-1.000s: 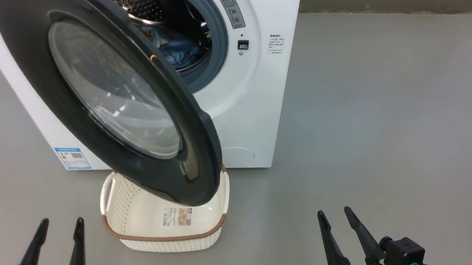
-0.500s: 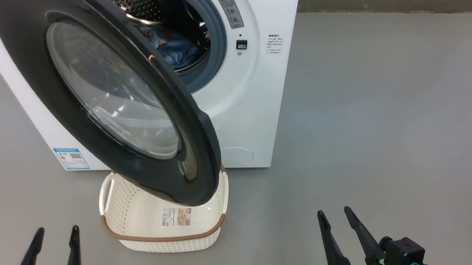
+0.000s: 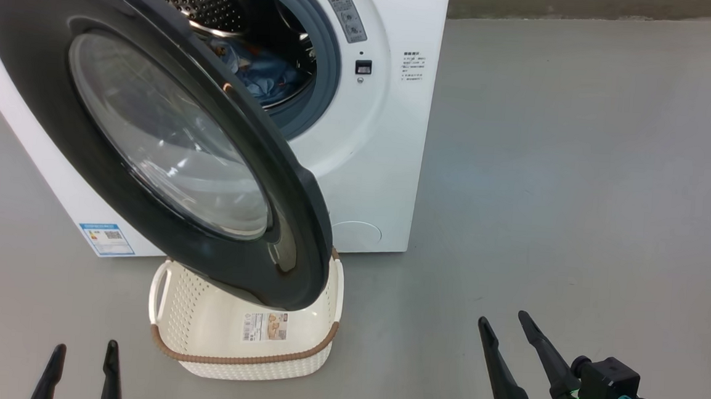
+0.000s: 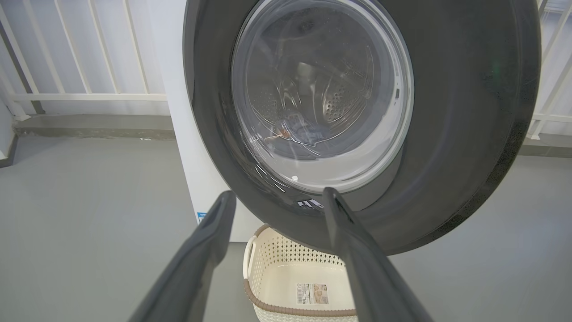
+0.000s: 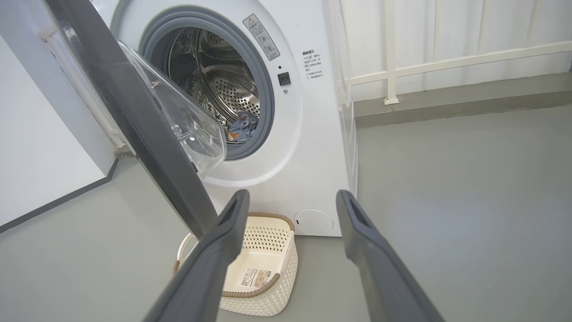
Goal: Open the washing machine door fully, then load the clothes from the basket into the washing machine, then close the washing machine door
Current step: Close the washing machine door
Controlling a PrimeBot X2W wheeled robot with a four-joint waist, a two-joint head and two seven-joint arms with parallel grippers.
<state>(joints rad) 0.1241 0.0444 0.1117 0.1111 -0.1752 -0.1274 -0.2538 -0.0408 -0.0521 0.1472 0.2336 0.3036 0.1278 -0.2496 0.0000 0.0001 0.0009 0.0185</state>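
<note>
Partway open: washing machine door, overhanging the basket.
Ahead of left gripper and right gripper, both spread, clear of it; clothes in the washing machine (through glass from left wrist, past door's edge from right).

The big round black washing machine door is super glossy, and its clear glass bowl is shiny with reflections. The white front-loading washing machine has a smooth body, a shiny perforated steel drum and a matt grey-blue rubber ring. The blue clothes look like soft cloth. The cream perforated plastic basket has a brown woven-look rim and a paper label sticker. The grey floor is smooth and matt.
</note>
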